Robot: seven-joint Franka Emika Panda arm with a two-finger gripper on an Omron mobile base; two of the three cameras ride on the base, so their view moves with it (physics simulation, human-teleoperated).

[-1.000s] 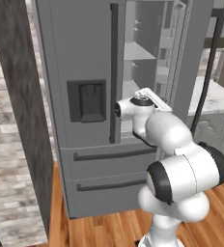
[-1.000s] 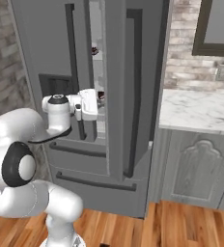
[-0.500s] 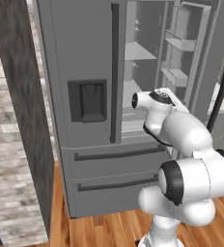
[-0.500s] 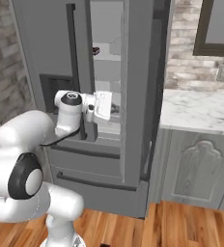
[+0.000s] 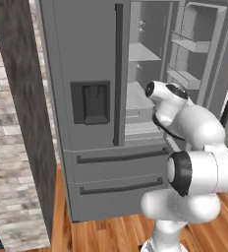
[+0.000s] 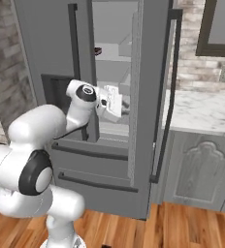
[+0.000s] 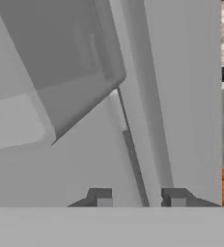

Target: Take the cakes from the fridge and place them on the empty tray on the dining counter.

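cake (image 6: 98,50) on the fridge (image 6: 134,97) shelf looks small, soft and crumbly; pinch its firm flat sides gently. gripper (image 7: 138,197) fingers stand apart, holding nothing.

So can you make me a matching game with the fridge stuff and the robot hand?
Things:
1. fridge right door
2. gripper
3. dispenser panel
4. bottom drawers

States or places:
a. on the shut left door
b. swung open
c. below the doors, shut
d. fingers apart, holding nothing

Pairs: 1-b, 2-d, 3-a, 4-c
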